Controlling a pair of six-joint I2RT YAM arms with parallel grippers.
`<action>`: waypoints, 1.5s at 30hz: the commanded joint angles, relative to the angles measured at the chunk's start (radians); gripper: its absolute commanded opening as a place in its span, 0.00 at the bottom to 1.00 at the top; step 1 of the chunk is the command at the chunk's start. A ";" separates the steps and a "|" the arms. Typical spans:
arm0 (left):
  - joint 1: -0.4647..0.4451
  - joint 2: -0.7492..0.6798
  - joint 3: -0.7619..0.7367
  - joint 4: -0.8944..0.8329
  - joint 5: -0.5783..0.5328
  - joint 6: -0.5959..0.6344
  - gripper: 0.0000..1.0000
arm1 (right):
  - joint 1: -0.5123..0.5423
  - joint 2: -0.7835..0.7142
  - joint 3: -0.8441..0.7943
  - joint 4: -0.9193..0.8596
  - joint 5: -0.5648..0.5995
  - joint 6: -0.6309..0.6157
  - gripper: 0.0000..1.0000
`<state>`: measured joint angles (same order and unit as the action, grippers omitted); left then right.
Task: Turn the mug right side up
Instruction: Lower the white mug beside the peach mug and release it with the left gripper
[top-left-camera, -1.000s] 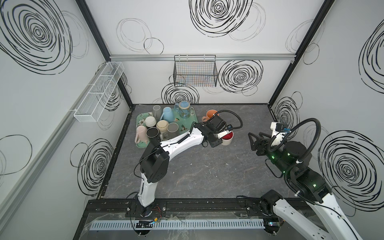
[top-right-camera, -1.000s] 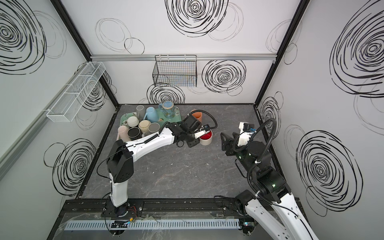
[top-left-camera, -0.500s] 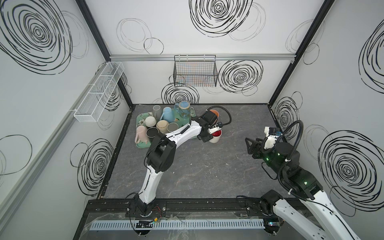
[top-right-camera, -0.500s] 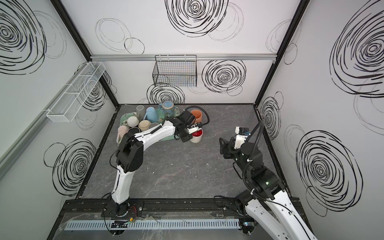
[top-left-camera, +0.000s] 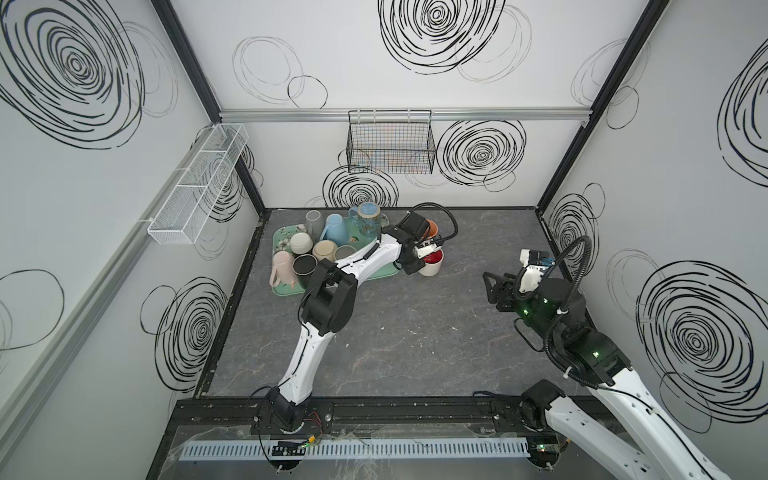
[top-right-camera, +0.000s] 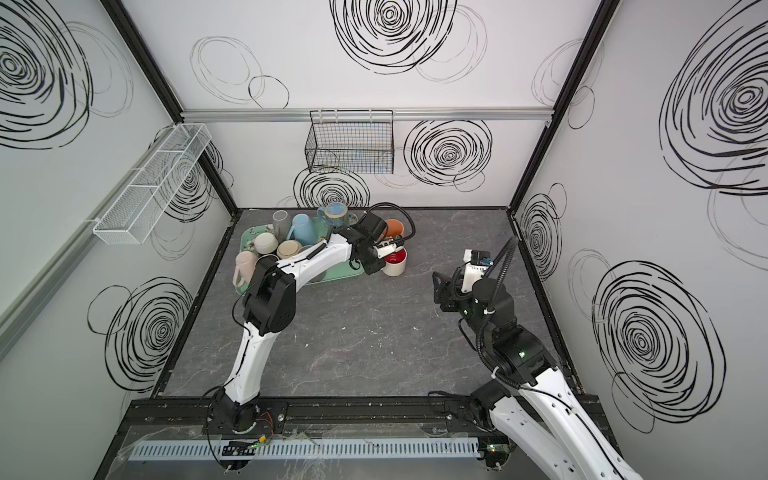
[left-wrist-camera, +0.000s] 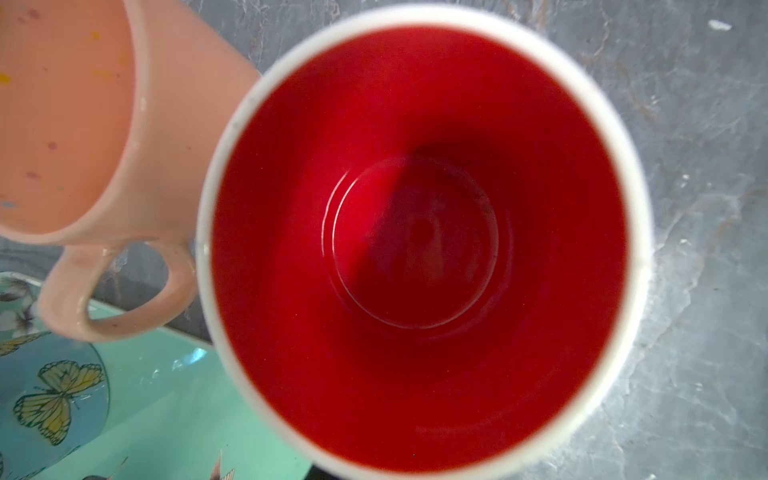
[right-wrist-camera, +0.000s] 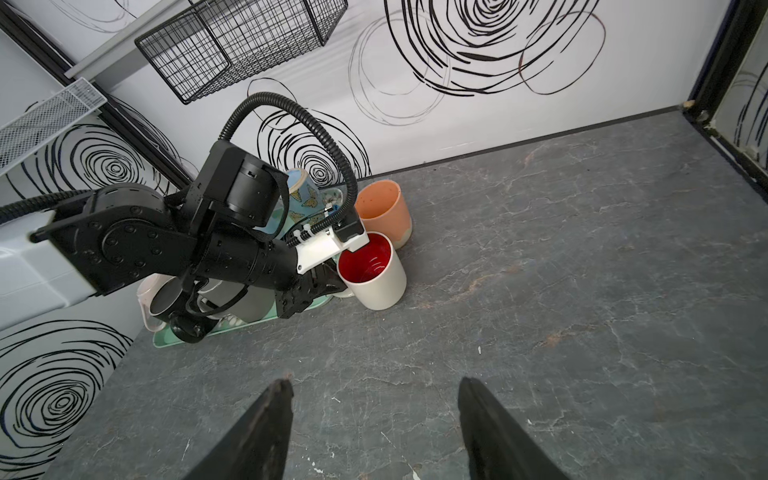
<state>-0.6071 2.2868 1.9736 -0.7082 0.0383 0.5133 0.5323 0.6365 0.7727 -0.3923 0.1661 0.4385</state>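
Red-lined white mug (right-wrist-camera: 376, 270) upright, just beside orange mug (right-wrist-camera: 384, 208). Left fingers (right-wrist-camera: 318, 284) pinch its handle (right-wrist-camera: 345, 293); careless withdrawal could tip it or knock neighbour. Right fingers (right-wrist-camera: 266, 428) spread.

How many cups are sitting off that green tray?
2: the white mug with a red inside, beside the tray's right edge, and the orange mug just behind it. The left arm may hide others.
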 joint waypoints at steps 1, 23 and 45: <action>0.021 0.015 0.047 0.061 0.025 0.021 0.00 | -0.007 -0.011 -0.015 0.036 0.001 0.021 0.67; 0.056 0.045 0.031 0.137 0.095 -0.012 0.12 | -0.012 0.002 -0.058 0.070 -0.019 0.046 0.66; 0.023 -0.181 -0.071 0.175 -0.074 -0.102 0.56 | -0.013 -0.015 -0.055 0.051 -0.066 0.064 0.67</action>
<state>-0.5705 2.2509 1.9240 -0.5900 0.0242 0.4480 0.5266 0.6216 0.7193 -0.3504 0.1268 0.4927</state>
